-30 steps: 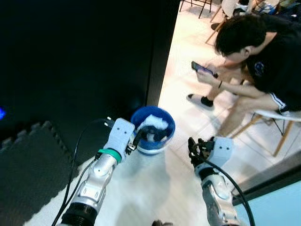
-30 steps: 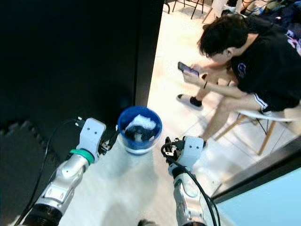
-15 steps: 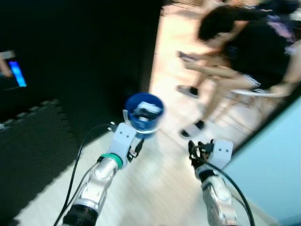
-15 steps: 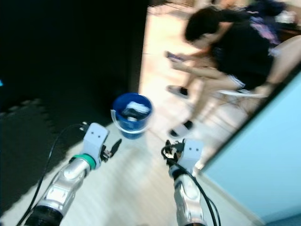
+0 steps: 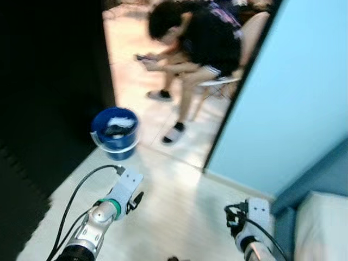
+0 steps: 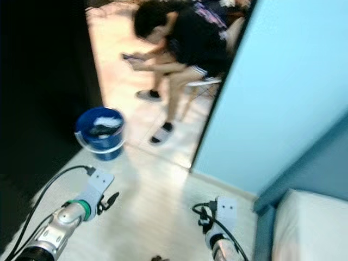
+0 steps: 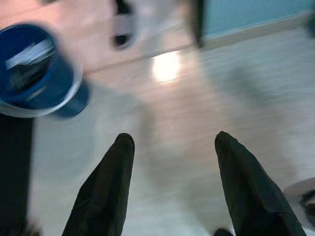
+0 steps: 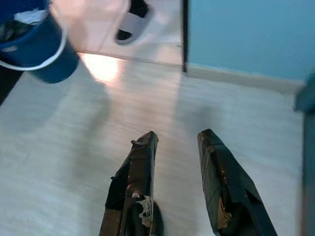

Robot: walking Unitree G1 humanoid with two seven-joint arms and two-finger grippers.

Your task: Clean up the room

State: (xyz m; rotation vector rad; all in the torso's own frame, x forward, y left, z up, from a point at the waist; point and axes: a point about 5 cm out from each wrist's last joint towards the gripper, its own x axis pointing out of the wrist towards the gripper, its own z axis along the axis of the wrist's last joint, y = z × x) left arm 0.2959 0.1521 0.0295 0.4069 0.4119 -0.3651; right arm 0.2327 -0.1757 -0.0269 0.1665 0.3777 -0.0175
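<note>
- On the pale floor point(image 5: 179, 190), by the edge of the dark doorway, stands the blue bucket point(image 5: 115, 132), upright, with white crumpled stuff and something dark lying inside it; a thin pale handle hangs round its rim.
- A second ago that bucket sat right at the left gripper's fingertips; now it stands well apart from both grippers, further up and to the left in the head views. The whole scene has swung across, so the camera has turned: the robot has backed off and swung toward its right, and the bucket itself looks unmoved.
- Judging by this, the drop into the bucket is over and the robot is heading off to find the next bit of clutter.
- The left gripper point(image 7: 172, 142) hangs over bare floor, its fingers spread wide with nothing between them; the bucket shows blurred off to one side in its wrist view.
- The right gripper point(image 8: 178, 140) is also low over the floor, fingers parted by a narrow gap and empty.
- Beyond the bucket a person point(image 5: 193, 41) sits on a white chair, bent over a phone, feet in pale slippers close to the bucket.
- A light blue wall point(image 5: 288, 98) now takes up the right side, with a pale bed corner point(image 6: 304, 228) at its foot.
</note>
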